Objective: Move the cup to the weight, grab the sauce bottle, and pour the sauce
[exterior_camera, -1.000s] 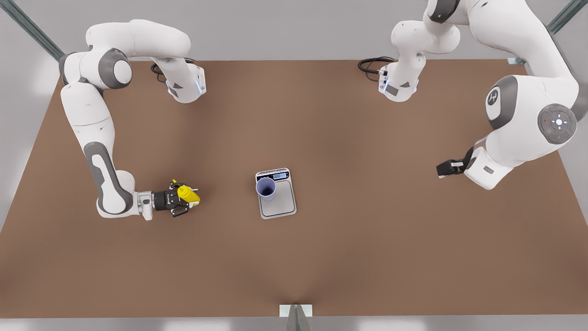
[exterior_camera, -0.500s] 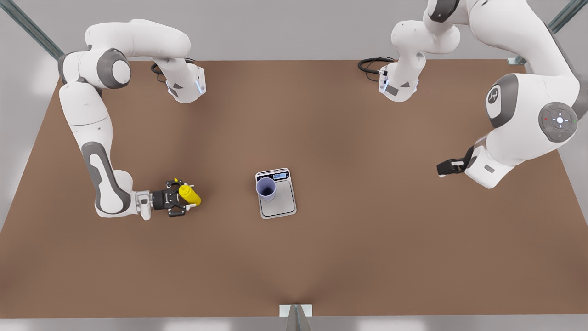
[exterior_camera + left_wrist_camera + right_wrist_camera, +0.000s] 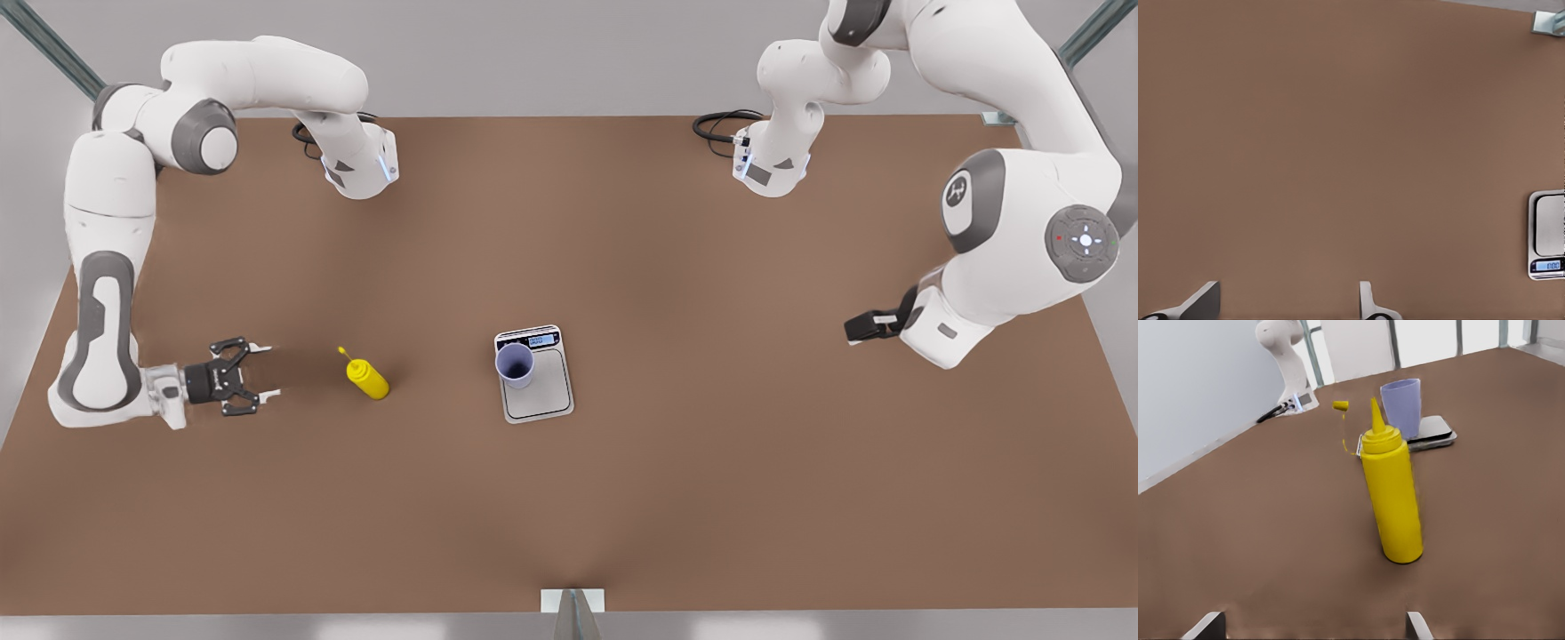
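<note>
On the matte brown table [image 3: 711, 462], the smooth yellow sauce bottle [image 3: 368, 379] stands upright, free of the right gripper [image 3: 263, 370], whose 2 fingers are spread. Well apart, the tapered lavender cup [image 3: 515, 365] sits on the flat silver weight [image 3: 542, 397]. The left gripper [image 3: 1288, 301] hangs splayed over bare tabletop.

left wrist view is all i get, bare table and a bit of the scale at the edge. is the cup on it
Observer: Yes. The cup stands upright on the scale, at the corner by its display.
Operator: ok and the thing i pour from
Observer: The sauce bottle stands upright on the table, to the front view's left of the scale, and nothing holds it.
Operator: which claw is closer to it
Observer: The right claw. It is open, farther to the front view's left, with a gap to the bottle. The left claw, also open, waits at the front view's right.
</note>
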